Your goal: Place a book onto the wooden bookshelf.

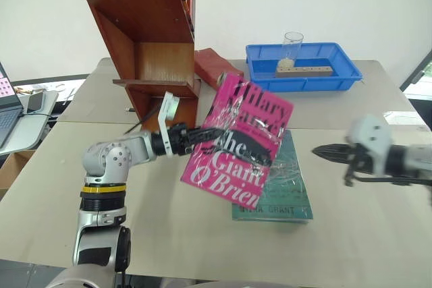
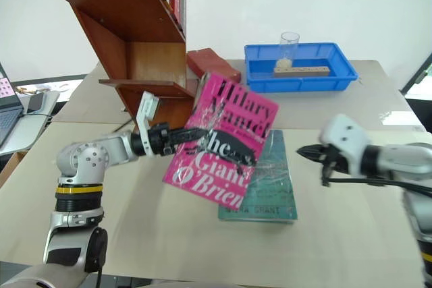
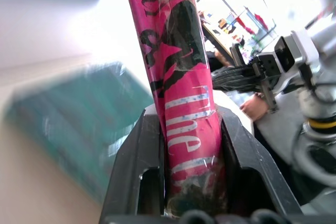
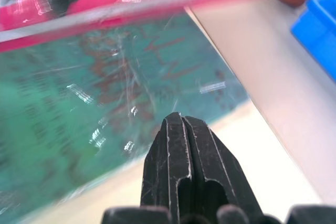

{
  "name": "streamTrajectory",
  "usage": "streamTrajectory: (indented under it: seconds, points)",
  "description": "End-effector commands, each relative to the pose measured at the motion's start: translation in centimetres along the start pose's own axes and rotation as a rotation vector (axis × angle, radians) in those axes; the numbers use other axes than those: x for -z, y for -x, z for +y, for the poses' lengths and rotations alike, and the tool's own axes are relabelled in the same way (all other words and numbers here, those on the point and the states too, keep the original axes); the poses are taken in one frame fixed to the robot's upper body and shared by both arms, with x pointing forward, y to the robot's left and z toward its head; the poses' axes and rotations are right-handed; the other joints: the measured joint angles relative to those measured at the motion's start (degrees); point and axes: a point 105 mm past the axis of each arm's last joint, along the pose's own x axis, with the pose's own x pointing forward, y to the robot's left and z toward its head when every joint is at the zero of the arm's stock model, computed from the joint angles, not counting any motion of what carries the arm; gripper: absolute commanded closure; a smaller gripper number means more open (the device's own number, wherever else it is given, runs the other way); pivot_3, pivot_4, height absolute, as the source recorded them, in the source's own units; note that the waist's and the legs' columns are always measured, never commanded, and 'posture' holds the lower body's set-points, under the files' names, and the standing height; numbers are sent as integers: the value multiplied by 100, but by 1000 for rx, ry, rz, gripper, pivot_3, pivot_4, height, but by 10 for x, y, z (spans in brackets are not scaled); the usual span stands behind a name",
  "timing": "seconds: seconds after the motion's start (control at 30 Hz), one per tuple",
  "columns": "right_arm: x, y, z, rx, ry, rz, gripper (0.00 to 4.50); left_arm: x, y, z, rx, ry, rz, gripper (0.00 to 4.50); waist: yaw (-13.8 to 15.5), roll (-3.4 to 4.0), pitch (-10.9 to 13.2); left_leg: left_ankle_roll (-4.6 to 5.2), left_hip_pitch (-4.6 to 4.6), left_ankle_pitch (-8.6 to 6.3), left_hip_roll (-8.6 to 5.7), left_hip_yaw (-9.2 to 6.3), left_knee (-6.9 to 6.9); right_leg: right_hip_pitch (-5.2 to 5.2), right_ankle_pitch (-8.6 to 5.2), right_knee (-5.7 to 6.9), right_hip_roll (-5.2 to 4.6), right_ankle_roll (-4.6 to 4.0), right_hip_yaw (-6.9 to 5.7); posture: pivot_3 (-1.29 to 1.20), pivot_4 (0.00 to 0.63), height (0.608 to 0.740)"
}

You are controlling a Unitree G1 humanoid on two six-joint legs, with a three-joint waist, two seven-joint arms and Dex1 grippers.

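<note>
Book: the pink book (image 1: 237, 141) is in the air above the surface (image 1: 169, 227), tilted, its front cover toward the camera.
Left jaws: the left gripper (image 1: 202, 134) is closed on the book at its left edge; in the left wrist view the book (image 3: 178, 93) stands between the two fingers (image 3: 134, 177).
Right jaws: the right gripper (image 1: 322, 151) is closed on nothing, to the right of the pink book.
Below: a teal-green book (image 1: 283, 190) lies flat, partly under the pink one.
Wooden bookshelf: the wooden bookshelf (image 1: 145, 38) stands behind and to the left, near the book's upper edge.
Edges: a red block (image 1: 214, 65) lies beside the shelf; a blue tray (image 1: 304, 67) is farther right.
Open room: bare surface in front of the books.
</note>
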Motion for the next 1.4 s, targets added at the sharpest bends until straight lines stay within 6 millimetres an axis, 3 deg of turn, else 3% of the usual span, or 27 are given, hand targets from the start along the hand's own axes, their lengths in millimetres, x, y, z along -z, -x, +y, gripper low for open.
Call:
streamTrajectory:
  seconds: [0.03,0.23,0.33,0.43,0.53,0.73,1.13,1.17,1.27,1.4]
  points:
    - [-33,25,0,19,22,-69,4500,-69,-14,-46,51,-511,-117,3780,-11,4,9,0,0,0,-1,0,-2,2,0,-4,0,0,1,0,150,637]
    - [-70,23,0,12,39,-193,4500,-132,-9,-60,-79,-1154,-204,3780,-105,33,38,0,55,0,-9,0,-54,85,1,-61,0,-1,11,0,150,637]
    - [-92,18,-3,7,56,-275,4500,-133,0,-46,-133,-1560,-6,3780,-113,32,46,-1,59,1,-13,-10,-65,81,1,-65,4,-2,14,0,150,637]
    - [-109,11,-5,-4,67,-337,4500,-129,22,-15,-192,-1777,235,3780,-100,31,53,-1,83,2,-14,-13,-68,78,2,-69,4,-2,14,0,150,637]
    - [-118,4,-5,-21,73,-374,4500,-129,51,11,-257,-1864,429,3780,-85,18,76,-2,79,2,-13,-13,-68,68,2,-64,3,-1,13,0,150,637]
    - [-131,-4,-5,-47,85,-429,4500,-130,86,42,-382,-1862,609,3780,-14,15,81,-1,23,3,-10,-12,-54,-18,12,-45,-2,15,5,0,150,637]
    - [-135,-8,-7,-63,98,-447,4500,-106,104,65,-361,-1772,709,3780,-102,7,86,0,33,3,-4,-11,-58,-39,15,12,4,17,1,0,150,637]
    - [-135,-8,-6,-64,98,-448,4500,-105,105,66,-360,-1763,716,2980,-106,7,86,0,33,2,-2,-9,-58,-47,15,20,3,17,0,0,150,637]
    - [-134,-8,-6,-64,98,-449,4500,-102,110,67,-360,-1723,727,1962,-106,8,85,1,32,2,2,-2,-58,-57,15,25,4,18,0,0,150,637]
    - [-131,-9,-6,-67,97,-446,4500,-103,113,61,-352,-1710,710,21,-93,10,83,0,35,2,7,5,-58,-61,14,27,5,18,-1,0,150,637]
